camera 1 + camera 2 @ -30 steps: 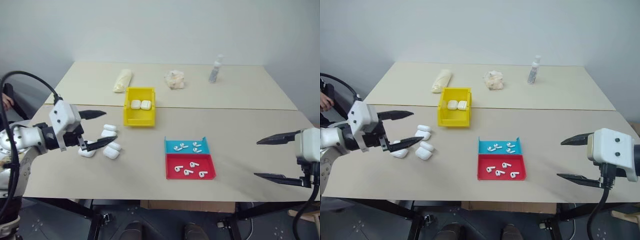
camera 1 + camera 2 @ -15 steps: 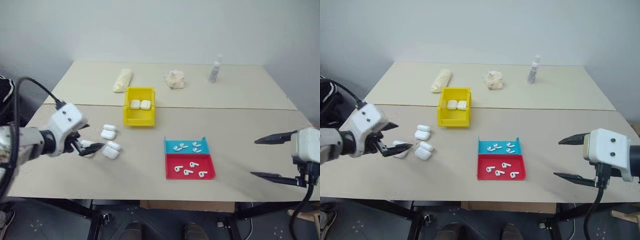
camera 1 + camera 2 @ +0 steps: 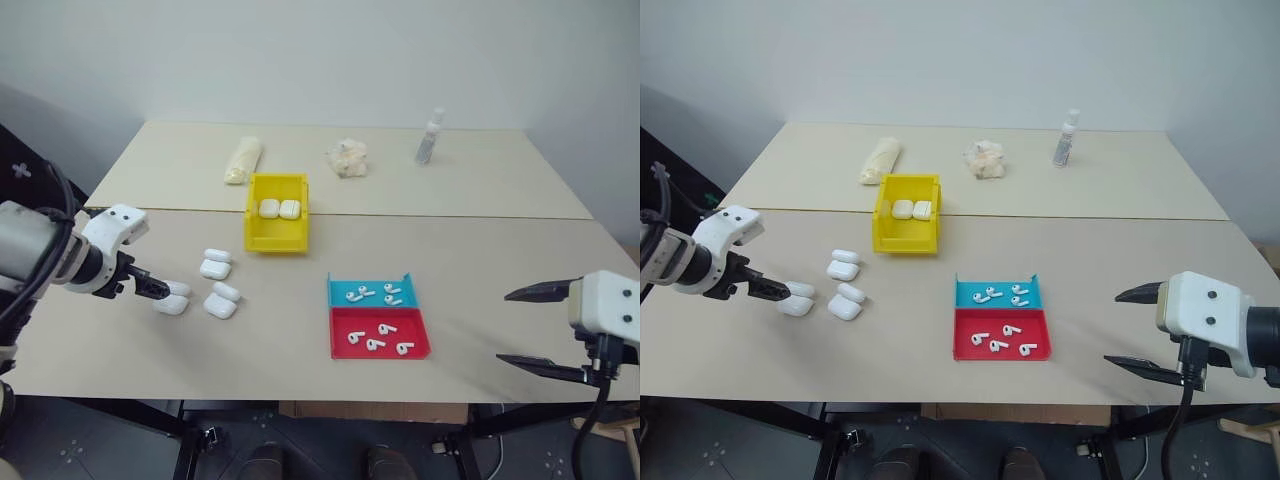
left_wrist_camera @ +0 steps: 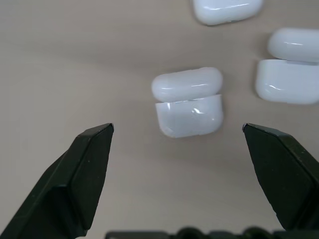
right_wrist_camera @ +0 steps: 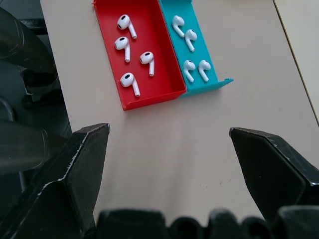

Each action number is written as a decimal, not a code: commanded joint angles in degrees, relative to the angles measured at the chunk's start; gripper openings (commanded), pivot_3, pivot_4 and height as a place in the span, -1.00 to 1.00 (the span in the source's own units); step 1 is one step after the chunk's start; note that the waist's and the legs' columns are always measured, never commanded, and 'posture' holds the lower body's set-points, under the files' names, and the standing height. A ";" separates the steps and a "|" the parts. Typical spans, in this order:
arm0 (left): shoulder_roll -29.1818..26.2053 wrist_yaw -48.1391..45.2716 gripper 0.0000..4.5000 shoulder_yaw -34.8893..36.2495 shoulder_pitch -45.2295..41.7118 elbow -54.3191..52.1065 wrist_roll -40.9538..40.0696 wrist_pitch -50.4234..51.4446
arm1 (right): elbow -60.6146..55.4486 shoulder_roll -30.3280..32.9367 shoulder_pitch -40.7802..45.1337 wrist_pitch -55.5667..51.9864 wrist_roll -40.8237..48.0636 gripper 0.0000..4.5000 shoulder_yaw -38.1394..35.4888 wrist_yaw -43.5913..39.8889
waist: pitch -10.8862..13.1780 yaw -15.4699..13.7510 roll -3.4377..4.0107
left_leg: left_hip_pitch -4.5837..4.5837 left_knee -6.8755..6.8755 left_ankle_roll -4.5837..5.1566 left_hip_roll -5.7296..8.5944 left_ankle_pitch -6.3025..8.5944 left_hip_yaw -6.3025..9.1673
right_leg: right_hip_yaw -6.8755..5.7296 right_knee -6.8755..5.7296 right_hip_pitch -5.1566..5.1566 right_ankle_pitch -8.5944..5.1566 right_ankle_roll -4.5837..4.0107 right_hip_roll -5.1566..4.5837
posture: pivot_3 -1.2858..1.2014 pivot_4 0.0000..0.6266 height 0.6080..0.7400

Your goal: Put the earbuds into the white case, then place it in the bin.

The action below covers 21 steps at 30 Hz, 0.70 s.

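Observation:
Several white cases lie in a loose group left of centre; the leftmost white case (image 3: 172,298) (image 4: 188,102) lies closed between the spread fingers of my left gripper (image 3: 157,291) (image 4: 177,127), which points down at it, open and not touching it. Two more cases (image 3: 215,263) (image 3: 222,301) lie just to its right. The yellow bin (image 3: 277,238) stands behind them with two cases inside. Earbuds lie in the blue tray (image 3: 372,281) (image 5: 219,82) and the red tray (image 3: 381,350) (image 5: 149,97). My right gripper (image 3: 504,327) (image 5: 169,130) hovers open at the right, apart from the trays.
At the back of the table lie a cream packet (image 3: 245,160), a crumpled wrapper (image 3: 348,158) and a small spray bottle (image 3: 430,138). The table's front edge (image 3: 300,396) runs just below the red tray. Bare tabletop stretches between the trays and my right gripper.
My left gripper has swung left and down and turned its fingers downward over the leftmost case. The right gripper has hardly moved.

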State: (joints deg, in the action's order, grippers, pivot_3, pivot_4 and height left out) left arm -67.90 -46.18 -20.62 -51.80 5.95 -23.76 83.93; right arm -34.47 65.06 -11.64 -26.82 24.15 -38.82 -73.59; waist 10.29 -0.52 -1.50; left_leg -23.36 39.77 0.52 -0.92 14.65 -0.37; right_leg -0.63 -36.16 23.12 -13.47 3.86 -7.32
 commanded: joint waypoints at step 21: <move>10.86 -0.40 1.00 -6.95 -4.52 12.99 6.79 1.05 | -3.84 -2.00 -3.73 -1.27 -1.67 0.98 -4.07 2.23 | 0.03 -0.02 -0.23 | -0.01 0.05 0.00 -0.01 0.00 0.03 | 0.00 -0.04 0.00 0.00 0.00 0.00 | 0.03 -0.52 1.00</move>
State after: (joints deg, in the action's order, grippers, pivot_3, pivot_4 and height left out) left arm -56.50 -46.71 -27.93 -55.91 18.56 -18.02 84.81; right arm -37.76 62.68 -15.46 -28.06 23.03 -41.10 -71.90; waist 10.32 -0.54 -1.72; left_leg -23.37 39.82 0.52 -0.93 14.65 -0.33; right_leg -0.64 -36.20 23.13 -13.47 3.86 -7.32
